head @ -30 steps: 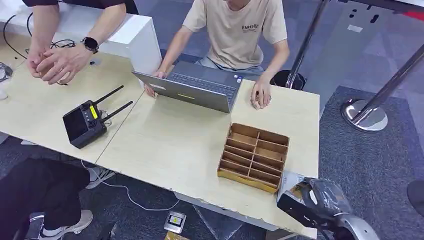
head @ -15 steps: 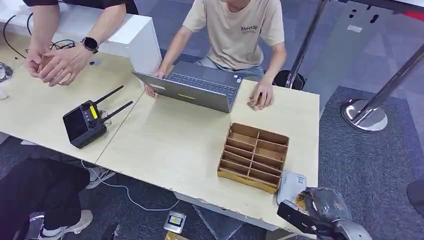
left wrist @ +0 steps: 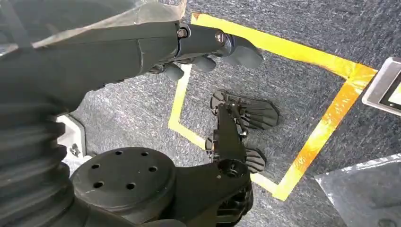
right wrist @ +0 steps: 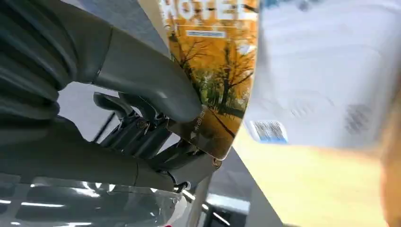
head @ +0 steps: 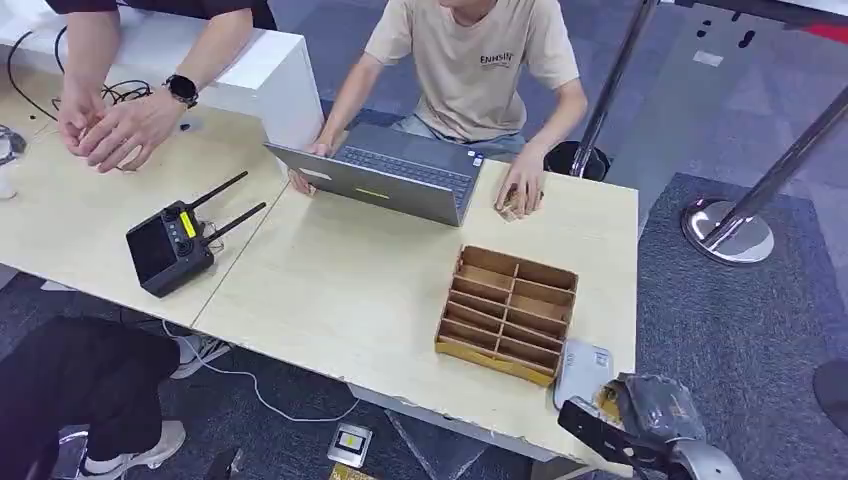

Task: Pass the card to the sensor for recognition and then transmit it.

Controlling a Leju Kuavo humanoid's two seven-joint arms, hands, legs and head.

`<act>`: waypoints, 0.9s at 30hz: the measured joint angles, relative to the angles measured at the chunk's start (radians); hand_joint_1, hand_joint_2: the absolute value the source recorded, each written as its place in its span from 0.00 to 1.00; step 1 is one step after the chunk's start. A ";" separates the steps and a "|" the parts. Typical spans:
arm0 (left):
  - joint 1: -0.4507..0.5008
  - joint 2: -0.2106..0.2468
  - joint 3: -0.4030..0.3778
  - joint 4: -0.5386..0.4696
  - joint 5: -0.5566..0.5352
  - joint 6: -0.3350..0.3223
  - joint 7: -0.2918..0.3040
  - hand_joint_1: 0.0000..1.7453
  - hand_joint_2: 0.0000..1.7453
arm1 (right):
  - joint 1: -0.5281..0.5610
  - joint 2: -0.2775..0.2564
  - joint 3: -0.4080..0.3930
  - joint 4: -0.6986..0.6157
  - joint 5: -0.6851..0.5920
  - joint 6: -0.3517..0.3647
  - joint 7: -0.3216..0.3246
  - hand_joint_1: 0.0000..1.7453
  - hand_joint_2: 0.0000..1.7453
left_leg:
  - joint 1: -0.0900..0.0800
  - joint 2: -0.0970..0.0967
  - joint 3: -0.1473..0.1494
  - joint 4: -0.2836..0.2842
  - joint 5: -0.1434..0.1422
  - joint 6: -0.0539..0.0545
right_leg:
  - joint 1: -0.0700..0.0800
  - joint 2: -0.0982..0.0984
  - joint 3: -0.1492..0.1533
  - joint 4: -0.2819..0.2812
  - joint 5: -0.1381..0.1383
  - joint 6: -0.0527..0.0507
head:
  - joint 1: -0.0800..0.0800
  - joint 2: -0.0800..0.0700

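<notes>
Grey carpet runs under a pale wooden counter [head: 330,290], where a person in a beige shirt [head: 470,60] sits behind an open laptop [head: 385,180], and another person's hands [head: 105,120] rest near a black remote controller with two antennas [head: 175,240]. A brown divided organiser box [head: 508,312] stands near the counter's front edge, and just beside its right corner lies the flat grey sensor [head: 583,370]. The robot's right hand [head: 640,425] hovers at that corner, its thumb [right wrist: 142,80] and fingers [right wrist: 142,132] pinching the card [right wrist: 213,75], a glossy one printed with autumn trees, held close against the sensor [right wrist: 326,71]. The left hand [left wrist: 208,49] hangs over the carpet and yellow floor tape [left wrist: 326,127], fingers [left wrist: 241,54] open, gripping nothing.
</notes>
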 joint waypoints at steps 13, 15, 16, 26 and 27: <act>0.000 -0.001 0.000 0.000 0.000 0.000 0.000 0.00 1.00 | 0.000 -0.001 0.011 0.040 0.006 0.005 0.066 1.00 1.00 | 0.000 0.000 -0.001 0.000 0.000 0.000 | 0.000 0.000 0.000 0.000 0.000 0.000 | 0.000 0.000; 0.001 -0.001 0.000 0.000 0.001 0.000 0.000 0.00 1.00 | 0.002 -0.014 0.002 0.023 0.006 0.008 0.080 1.00 1.00 | 0.000 0.000 -0.001 0.000 0.000 0.000 | 0.000 0.000 0.000 0.000 0.000 0.000 | 0.000 0.000; 0.001 -0.001 0.000 0.000 0.002 0.000 0.000 0.00 1.00 | 0.003 -0.021 -0.005 0.014 0.007 0.008 0.088 1.00 1.00 | 0.000 0.000 -0.001 0.000 0.000 0.000 | 0.000 0.000 0.000 0.000 0.000 0.000 | 0.000 0.000; 0.001 -0.001 0.000 0.000 0.006 -0.002 -0.002 0.00 1.00 | 0.013 -0.061 -0.095 -0.094 0.063 0.026 0.106 1.00 1.00 | 0.000 0.000 -0.001 0.000 0.000 0.000 | 0.000 0.000 -0.001 0.000 0.000 0.000 | 0.000 0.000; 0.001 -0.001 0.001 0.000 0.006 -0.002 -0.003 0.00 1.00 | 0.015 -0.063 -0.109 -0.109 0.077 0.031 0.106 1.00 1.00 | 0.000 0.000 -0.001 0.000 0.000 0.000 | 0.000 0.000 -0.001 0.000 0.000 0.000 | 0.000 0.000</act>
